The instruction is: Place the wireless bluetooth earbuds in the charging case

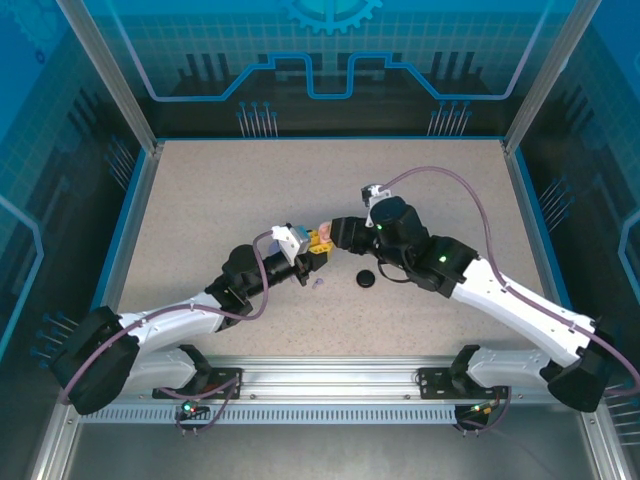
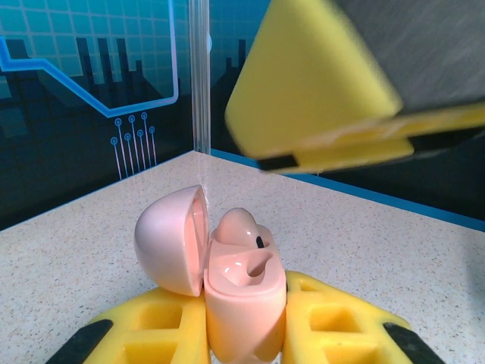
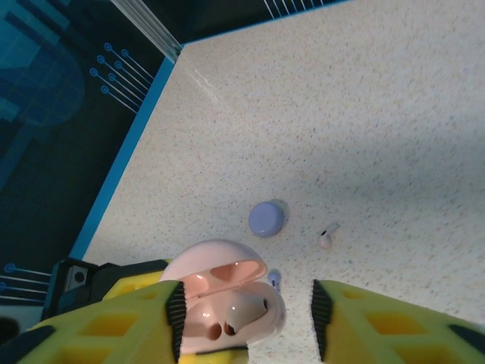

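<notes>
Left gripper [image 1: 318, 252] clenched on pink charging case [image 2: 244, 296], lid [image 2: 170, 239] open, one pink earbud [image 2: 239, 226] seated. Right gripper [image 3: 247, 312] unclenched, jaws apart either side of the case.

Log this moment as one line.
left gripper: shut on pink charging case, lid open | right gripper: open above it | seated earbud: one pink | loose earbud: pink, on table

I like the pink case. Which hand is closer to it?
Left. The left hand grips the pink case at its base; the right hand hangs open just above it.
</notes>
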